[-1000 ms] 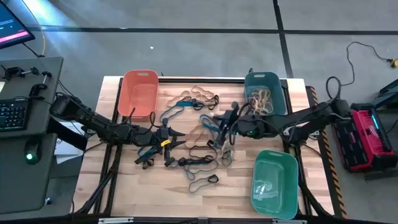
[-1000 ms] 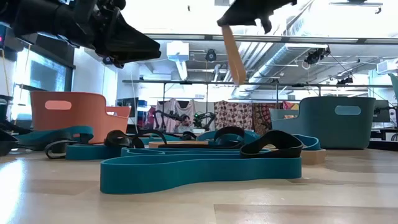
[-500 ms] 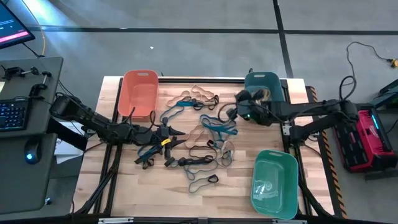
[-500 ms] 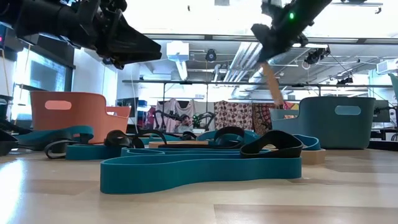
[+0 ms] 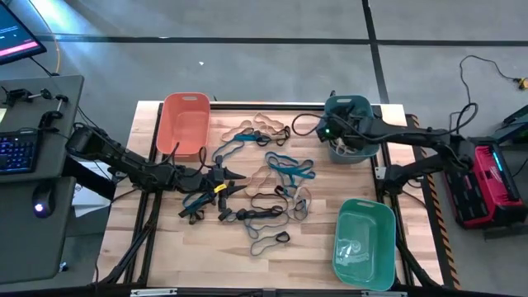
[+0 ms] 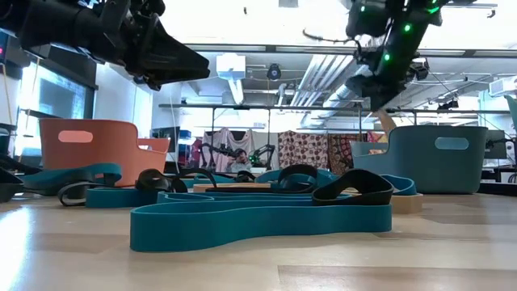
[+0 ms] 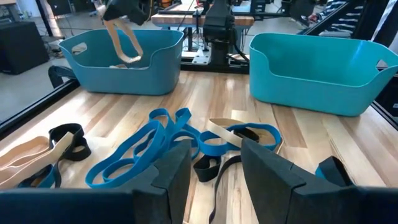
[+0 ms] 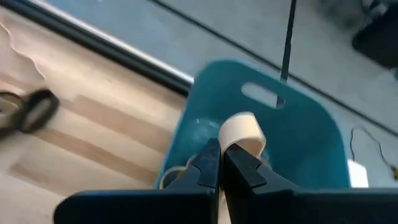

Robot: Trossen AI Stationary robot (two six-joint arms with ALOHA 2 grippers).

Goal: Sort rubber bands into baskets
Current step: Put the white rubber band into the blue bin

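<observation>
My right gripper [image 5: 337, 136] is over the dark teal basket [image 5: 353, 120] at the table's far right, shut on a tan rubber band [image 8: 242, 130]. The band also shows in the left wrist view [image 7: 121, 37] and the low view [image 6: 386, 121]. My left gripper [image 5: 235, 176] is open and empty above the pile of blue, black and tan rubber bands [image 5: 264, 181] lying flat mid-table. The orange basket [image 5: 186, 124] stands at the far left. The green basket [image 5: 365, 243] stands at the near right. My right gripper pinches the tan band between its two fingers at one part of the loop [image 8: 233, 142]. The fingers point downward over the basket. The band is lifted clear of the table and hangs as a slack loop below the gripper, its lower end [image 7: 127, 57] down inside the dark teal basket.
Several tan bands [image 5: 346, 132] lie in the dark teal basket. A monitor and keyboard stand [image 5: 33, 132] sits off the table's left edge, and a red device [image 5: 491, 177] off its right. Bare wood [image 5: 165, 247] lies near the front left.
My right gripper has gone from the middle of the table toward the far right edge, until it is over the dark teal basket. It has stayed shut on the tan band, which has travelled with it clear of the table. The band now hangs into the basket.
</observation>
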